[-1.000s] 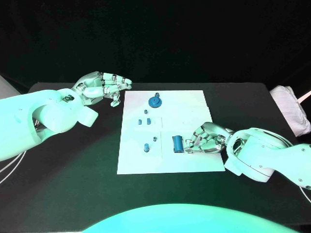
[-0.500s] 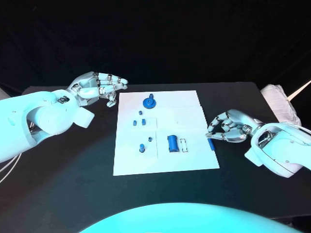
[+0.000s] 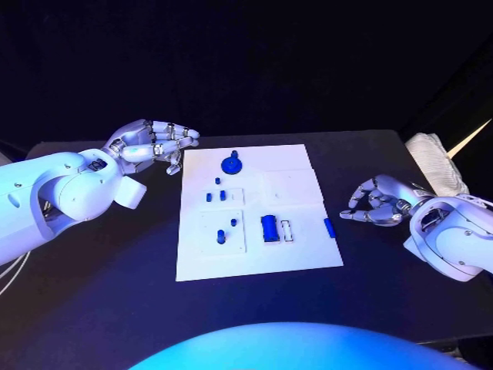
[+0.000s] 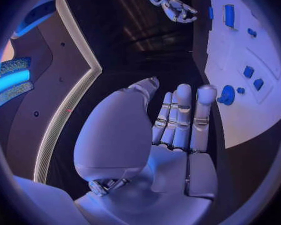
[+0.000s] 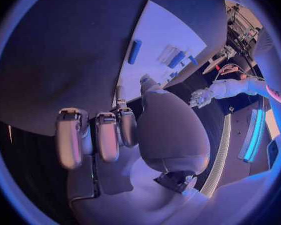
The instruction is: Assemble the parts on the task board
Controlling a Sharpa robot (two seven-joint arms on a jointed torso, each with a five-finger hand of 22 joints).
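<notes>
The black table (image 3: 113, 285) fills the head view, and the white board (image 3: 258, 250) lies in the middle of it, running from just above the picture's centre down toward the lower middle. The left hand (image 3: 152, 142) hangs at the upper left, off the board's top left corner, its fingers curled in loosely with nothing between them; the left wrist view shows the same hand (image 4: 178, 120) with fingers straighter and side by side, palm bare. The right hand (image 3: 377, 202) sits at the centre right, off the board's right edge, fingers bent inward and a little apart, holding nothing that I can see.

On the board, the round knob (image 3: 231, 163) stands near the top edge. A larger blue block (image 3: 269, 228) sits right of centre beside a pale slot (image 3: 286, 230), and a slim blue bar (image 3: 329, 227) lies at the board's right edge (seen also in the right wrist view (image 5: 135, 51)). Small blue pegs (image 3: 216, 191) dot the left half.

Judging by this, a pick-up is in hand: the bar looks loose, not seated. It lies near the right hand's fingertips (image 3: 352, 212), apart from them. The next move calls for a short reach toward picture-left and a careful pinch on its long sides.
</notes>
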